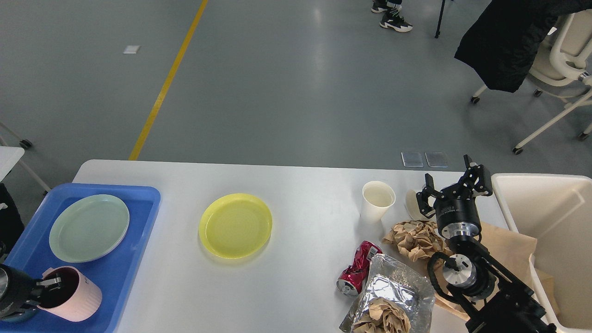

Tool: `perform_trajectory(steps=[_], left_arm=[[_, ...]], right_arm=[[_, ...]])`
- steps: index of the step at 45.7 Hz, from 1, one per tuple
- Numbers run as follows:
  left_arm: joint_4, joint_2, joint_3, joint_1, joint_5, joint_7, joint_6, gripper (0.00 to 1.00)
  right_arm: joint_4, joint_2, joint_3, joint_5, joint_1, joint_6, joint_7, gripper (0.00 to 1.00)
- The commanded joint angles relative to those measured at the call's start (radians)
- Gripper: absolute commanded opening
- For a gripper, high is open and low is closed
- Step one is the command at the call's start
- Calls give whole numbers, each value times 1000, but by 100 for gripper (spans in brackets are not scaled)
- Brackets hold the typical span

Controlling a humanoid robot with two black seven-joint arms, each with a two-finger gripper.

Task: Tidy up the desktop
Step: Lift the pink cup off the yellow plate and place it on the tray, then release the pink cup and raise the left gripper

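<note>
The white desktop (300,286) fills the lower part of the head view. On it lie a yellow plate (236,225), a white paper cup (378,201), a crushed red can (358,274), a foil bag stuffed with brown paper (393,303) and crumpled brown paper (416,238). My left gripper (48,284) is shut on the rim of a pink cup (76,300), held tilted low over the front of the blue tray (125,273). My right gripper (453,182) is open and empty, above the table's right end beside the paper cup.
A pale green plate (89,227) lies in the blue tray. A cream bin (555,208) stands off the table's right edge. A flat brown paper bag (508,245) lies under my right arm. A chair with a black coat (518,41) stands behind.
</note>
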Motion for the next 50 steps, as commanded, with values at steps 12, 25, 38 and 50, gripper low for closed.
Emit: perform_trajectory(steps=[12,25,38,50], left_arm=[[1,-3,-1,-4,-23,9,-2,30],[-5,-24,15,-17,-29,12,-22,97],[-39,-23,235,-267,-75,8,-219,97],[-235,-171,602,-774,-118,-2,-284,97]], right_arm=[[0,0,0,0,0,0,0,100],[0,0,0,-1,2,0,0,100],[0,0,0,0,2,0,0,100],[0,0,0,0,2,0,0,100]])
